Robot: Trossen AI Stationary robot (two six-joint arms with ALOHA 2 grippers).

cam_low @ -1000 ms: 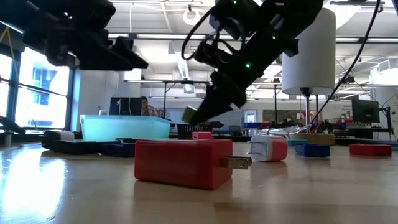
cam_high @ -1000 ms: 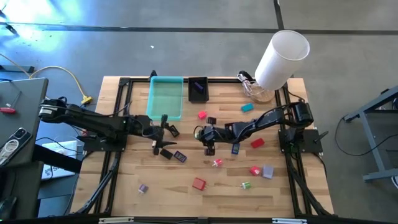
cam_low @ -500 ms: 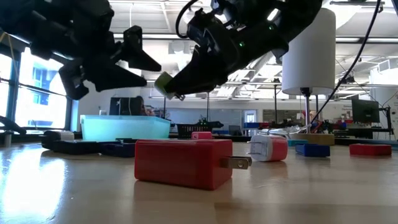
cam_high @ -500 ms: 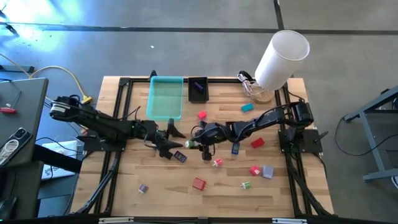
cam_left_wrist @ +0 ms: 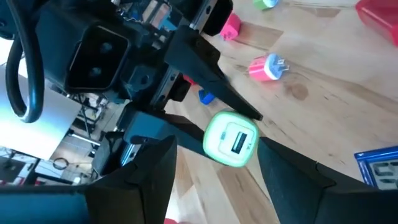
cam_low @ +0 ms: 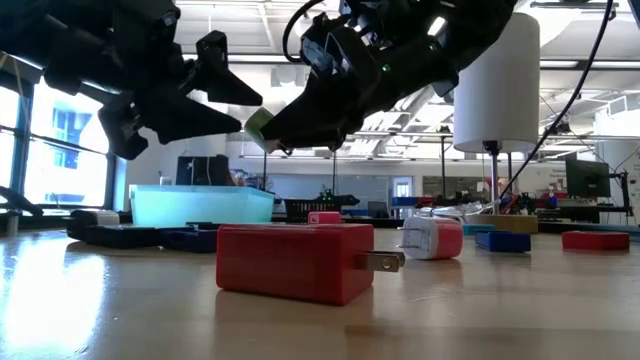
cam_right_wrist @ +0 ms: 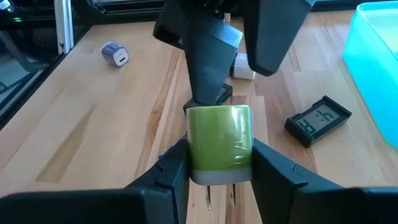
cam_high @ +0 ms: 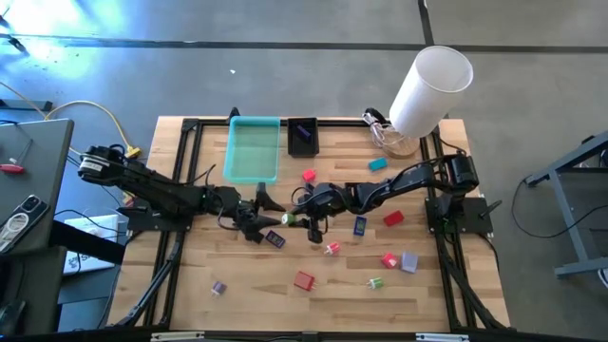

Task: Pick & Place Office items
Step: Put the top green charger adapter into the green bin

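- High view: the right hand (cam_high: pixel 290 219) sits mid-worktop, clamped on a green plug (cam_high: pixel 288 219), held clear of the wood.
- Right wrist view: the green plug (cam_right_wrist: pixel 219 144) is pinched between the two fingers (cam_right_wrist: pixel 171 171), prongs pointing back toward the camera.
- Left hand (cam_high: pixel 261 211) faces it from just beside, fingers spread wide and holding nothing; in the left wrist view the plug (cam_left_wrist: pixel 231 139) lies between its fingertips (cam_left_wrist: pixel 286 162), untouched as far as I can tell.
- Low view: the plug (cam_low: pixel 260 127) hangs above the worktop (cam_low: pixel 500 310), with a red plug (cam_low: pixel 295 261) lying in front.
- Other items lie scattered on the worktop (cam_high: pixel 446 304); a teal tray (cam_high: pixel 253 148) stands at the far edge.
- White cylinder (cam_high: pixel 429 89) at the far right corner.
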